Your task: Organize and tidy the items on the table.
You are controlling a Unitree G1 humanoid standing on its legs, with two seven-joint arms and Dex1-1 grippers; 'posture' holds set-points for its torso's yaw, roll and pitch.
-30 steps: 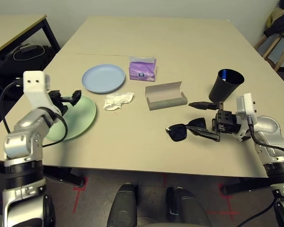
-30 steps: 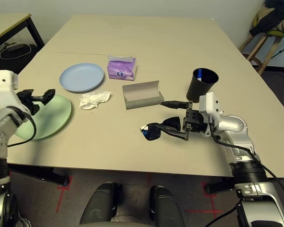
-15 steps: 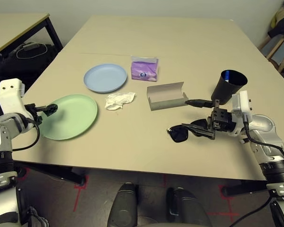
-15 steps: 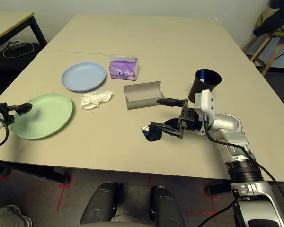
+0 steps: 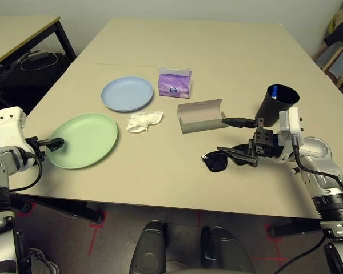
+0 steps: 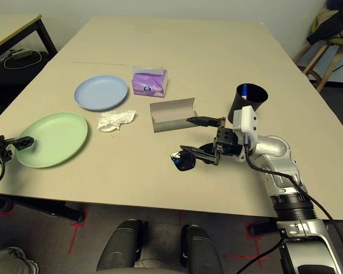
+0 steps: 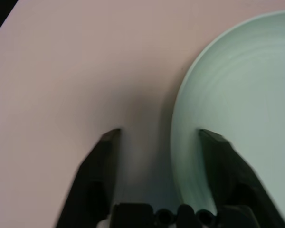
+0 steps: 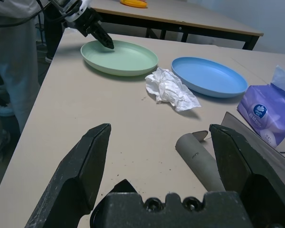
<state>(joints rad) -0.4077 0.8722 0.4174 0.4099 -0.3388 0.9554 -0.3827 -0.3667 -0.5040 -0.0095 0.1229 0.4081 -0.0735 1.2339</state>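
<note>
Green plate [image 7: 237, 109] rim between left end effector [image 7: 159, 135] fingers

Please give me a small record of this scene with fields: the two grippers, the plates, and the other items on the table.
left gripper: fingers astride the near-left rim of the green plate, not closed on it
right gripper: open, above the sunglasses
blue plate: beyond the green plate, apart from it
tissue: crumpled, between plates and glasses case
glasses case: lying open
tissue pack: beside the blue plate
black cup: upright, behind the right gripper
</note>
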